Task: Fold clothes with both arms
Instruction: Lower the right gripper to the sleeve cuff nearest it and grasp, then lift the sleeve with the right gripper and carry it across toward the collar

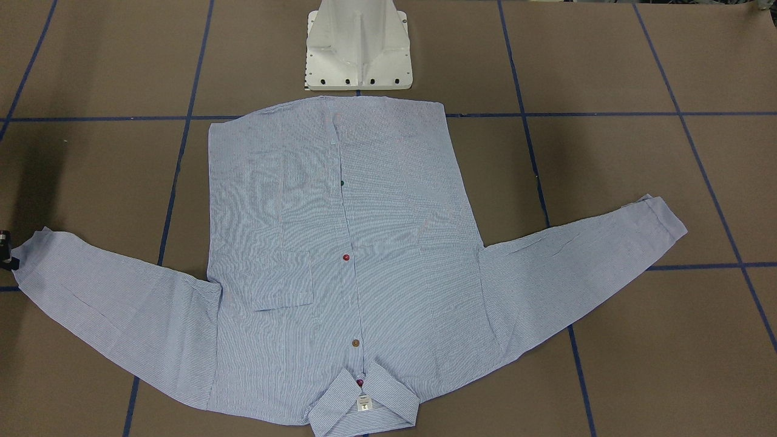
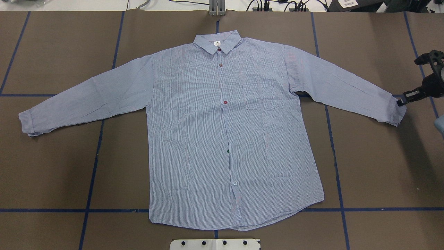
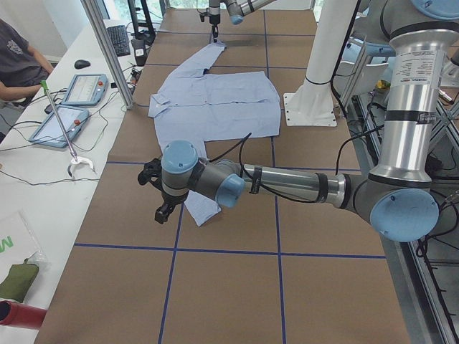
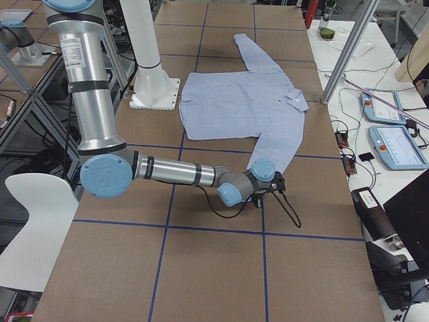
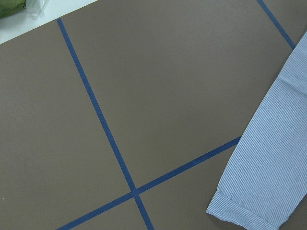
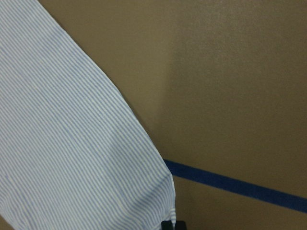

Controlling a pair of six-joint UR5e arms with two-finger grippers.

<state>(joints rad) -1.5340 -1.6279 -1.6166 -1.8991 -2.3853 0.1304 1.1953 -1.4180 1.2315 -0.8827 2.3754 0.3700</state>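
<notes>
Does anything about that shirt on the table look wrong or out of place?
Nothing is out of place: the shirt lies flat, front up, sleeves spread. Only its buttons differ: a red button, a green button, a pale button.

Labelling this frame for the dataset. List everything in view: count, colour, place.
shirt: 1, light blue-and-white striped, flat mid-table, front up, sleeves spread, collar away from the robot.
buttons: 5, maroon, brown, red, green, pale, running from collar to hem.
table: 1, brown cover, blue tape grid.
pedestal: 1, white, by the shirt's hem.
tablets: 2, blue-edged, on the side bench.
person: 1, dark top, partly in view at the bench.
left arm: 1, grey with light-blue caps, low over the table.
right arm: 1, same colours, low over the table.
left end effector: 1, black, beside one cuff, grip unclear.
right end effector: 1, black, at the other cuff, grip unclear.
</notes>
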